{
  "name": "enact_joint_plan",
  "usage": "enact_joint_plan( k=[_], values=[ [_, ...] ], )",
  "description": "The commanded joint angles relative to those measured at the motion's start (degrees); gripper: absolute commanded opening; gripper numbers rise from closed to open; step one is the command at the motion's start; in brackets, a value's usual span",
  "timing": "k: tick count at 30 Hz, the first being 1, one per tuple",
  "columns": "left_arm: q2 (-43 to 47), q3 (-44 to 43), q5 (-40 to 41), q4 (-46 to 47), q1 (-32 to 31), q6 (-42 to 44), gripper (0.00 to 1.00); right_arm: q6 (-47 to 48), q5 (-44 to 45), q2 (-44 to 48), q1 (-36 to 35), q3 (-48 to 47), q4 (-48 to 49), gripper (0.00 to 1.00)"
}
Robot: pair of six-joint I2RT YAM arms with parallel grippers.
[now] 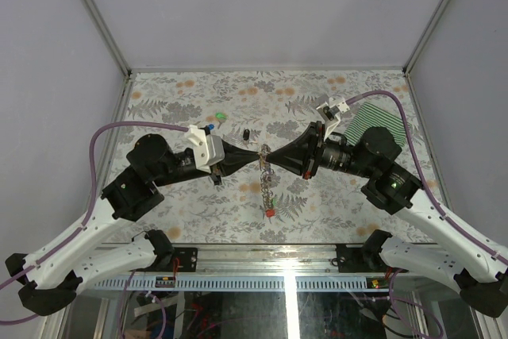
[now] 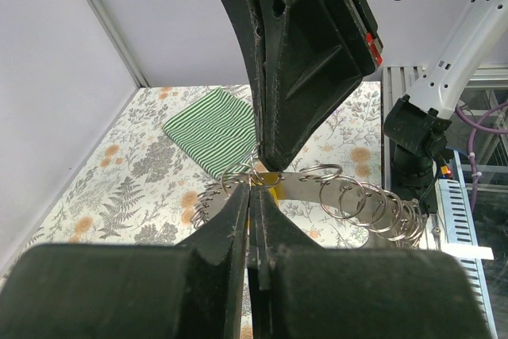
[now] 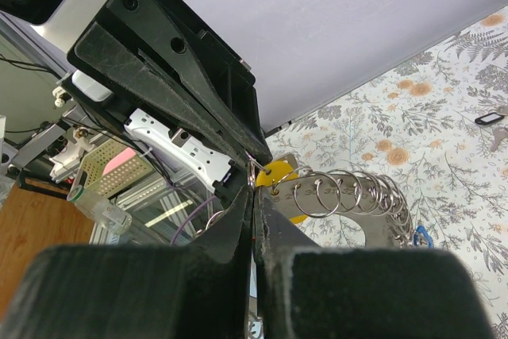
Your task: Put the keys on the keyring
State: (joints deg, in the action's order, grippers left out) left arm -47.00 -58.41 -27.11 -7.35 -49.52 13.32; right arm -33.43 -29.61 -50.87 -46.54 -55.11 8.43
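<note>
In the top view, the left gripper and the right gripper are seen tip to tip above the middle of the table. The keyring is hung beneath them, with a red key at its lowest point. A green key and a black key are left on the table behind, and a striped cloth is laid at the far right. In the left wrist view, the left fingers are pressed together, apparently on a thin wire loop of the keyring. A yellow key is seen just under the right gripper's closed tip. In the right wrist view, the right fingers are pressed together at the yellow key's head. Many small wire loops and a blue key are strung along the keyring.
</note>
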Motion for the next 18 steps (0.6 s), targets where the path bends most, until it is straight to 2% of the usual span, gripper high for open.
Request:
enact_joint_plan(
  k=[1, 18],
  values=[
    [0.32, -2.06, -1.28, 2.83, -0.12, -0.39, 0.0, 0.09, 0.25, 0.03, -0.18, -3.18, 3.25, 0.0],
    [0.37, -1.31, -1.56, 2.12, -0.09, -0.75, 0.0, -2.06, 6.03, 1.26, -0.18, -2.23, 5.82, 0.0]
  ],
)
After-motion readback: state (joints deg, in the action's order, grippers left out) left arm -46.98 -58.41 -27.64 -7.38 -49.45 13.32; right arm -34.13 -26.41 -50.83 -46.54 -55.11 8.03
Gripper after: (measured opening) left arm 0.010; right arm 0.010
